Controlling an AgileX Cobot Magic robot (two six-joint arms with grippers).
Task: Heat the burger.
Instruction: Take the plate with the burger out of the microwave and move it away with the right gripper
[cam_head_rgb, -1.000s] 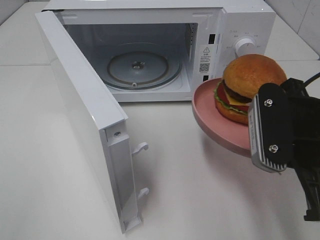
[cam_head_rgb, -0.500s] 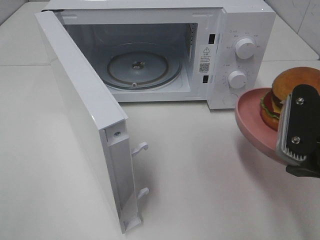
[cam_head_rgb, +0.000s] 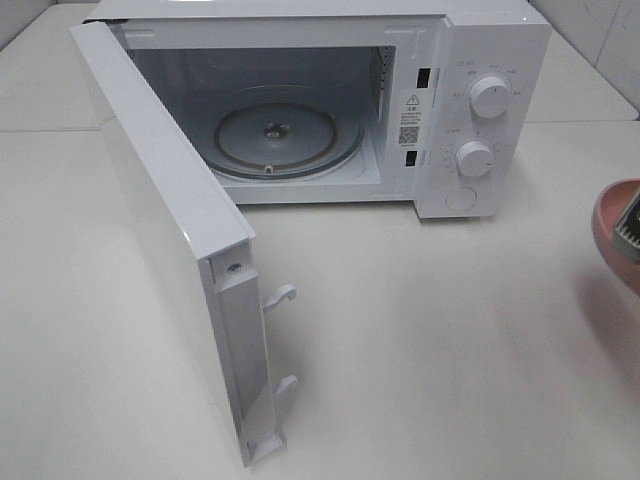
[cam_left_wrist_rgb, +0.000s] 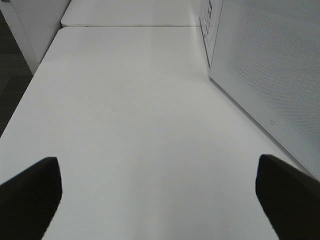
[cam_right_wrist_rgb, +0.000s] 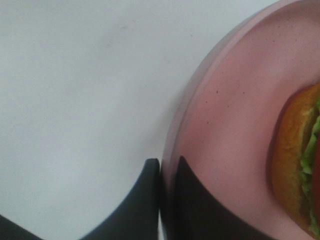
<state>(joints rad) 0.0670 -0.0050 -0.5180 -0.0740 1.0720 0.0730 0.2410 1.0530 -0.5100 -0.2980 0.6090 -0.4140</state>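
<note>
Exterior high view: the boxy white microwave oven (cam_head_rgb: 300, 100) is sitting on the pale white tabletop (cam_head_rgb: 450, 350) with its white hinged door (cam_head_rgb: 170, 250) swinging wide toward the camera. Inside, the round clear glass turntable (cam_head_rgb: 288, 140) is lying bare. Two white round control dials (cam_head_rgb: 490, 97) are showing on the front panel, one above the other. At the far right edge, a sliver of the round pink plate (cam_head_rgb: 610, 225) is peeking into frame, with a bit of the right gripper (cam_head_rgb: 630, 222) against it.

Left wrist view: the left gripper (cam_left_wrist_rgb: 160, 200) is hovering above the tabletop with its two dark fingers (cam_left_wrist_rgb: 30, 195) standing wide apart, released and holding nothing. The dotted outer face of the door is lying just beside it.

Right wrist view: the right gripper's dark fingers (cam_right_wrist_rgb: 142, 200) are clenching the rim of the pink plate, one finger on each side of the edge. The small round burger with golden-brown bun (cam_right_wrist_rgb: 295, 160) is sitting on that plate, green lettuce showing at its side, well away from the oven cavity.
</note>
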